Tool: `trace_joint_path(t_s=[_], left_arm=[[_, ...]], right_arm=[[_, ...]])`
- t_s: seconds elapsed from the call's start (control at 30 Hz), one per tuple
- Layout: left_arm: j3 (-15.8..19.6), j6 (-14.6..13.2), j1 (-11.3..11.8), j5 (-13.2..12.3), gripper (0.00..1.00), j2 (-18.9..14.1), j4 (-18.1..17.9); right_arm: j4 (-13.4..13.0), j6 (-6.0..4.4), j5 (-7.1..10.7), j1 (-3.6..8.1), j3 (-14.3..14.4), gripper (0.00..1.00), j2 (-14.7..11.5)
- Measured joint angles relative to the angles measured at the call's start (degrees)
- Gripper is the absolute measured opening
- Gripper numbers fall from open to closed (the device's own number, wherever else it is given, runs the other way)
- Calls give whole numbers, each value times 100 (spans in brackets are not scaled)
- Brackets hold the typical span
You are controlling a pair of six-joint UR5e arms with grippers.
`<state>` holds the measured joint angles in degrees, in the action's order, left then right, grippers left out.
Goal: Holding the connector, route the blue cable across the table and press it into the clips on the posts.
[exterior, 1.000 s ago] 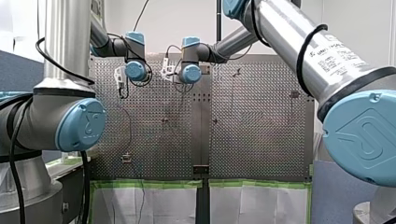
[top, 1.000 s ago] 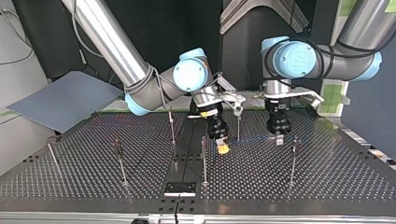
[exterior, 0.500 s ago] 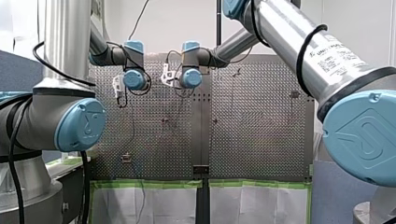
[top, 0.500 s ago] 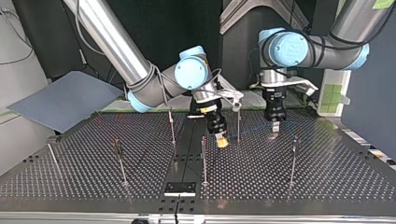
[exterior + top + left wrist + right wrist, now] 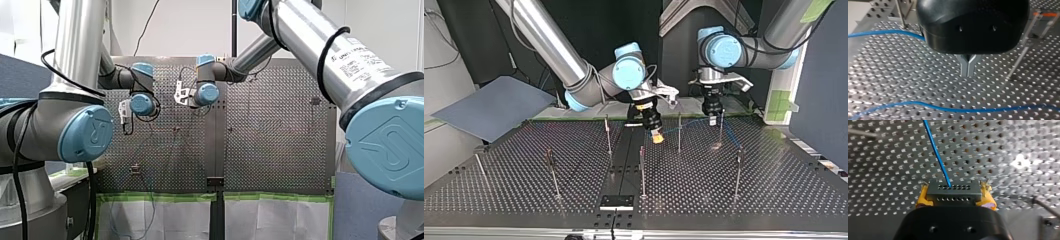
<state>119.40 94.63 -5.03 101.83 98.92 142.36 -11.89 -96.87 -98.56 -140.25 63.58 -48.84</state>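
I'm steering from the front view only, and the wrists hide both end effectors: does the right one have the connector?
Observer: Yes, the right wrist view shows the right end effector shut on the grey connector.
Operator: Where does the cable go?
Observer: The blue cable leaves the connector's holed face and runs ahead over the perforated table.
Operator: And the left one?
Observer: In its wrist view the left end effector is shut, the blue cable in its grip.
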Motion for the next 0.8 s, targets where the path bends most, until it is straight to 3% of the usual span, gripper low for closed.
trace_joint_path(t_s=[0.47,0.8], left_arm=[[80,9,-23,-381,0,624,-382],[81,40,-11,-577,0,897,-508]], right_arm=[[-21,125,-36,1,714,0,4],[-36,188,-38,2,852,0,15]])
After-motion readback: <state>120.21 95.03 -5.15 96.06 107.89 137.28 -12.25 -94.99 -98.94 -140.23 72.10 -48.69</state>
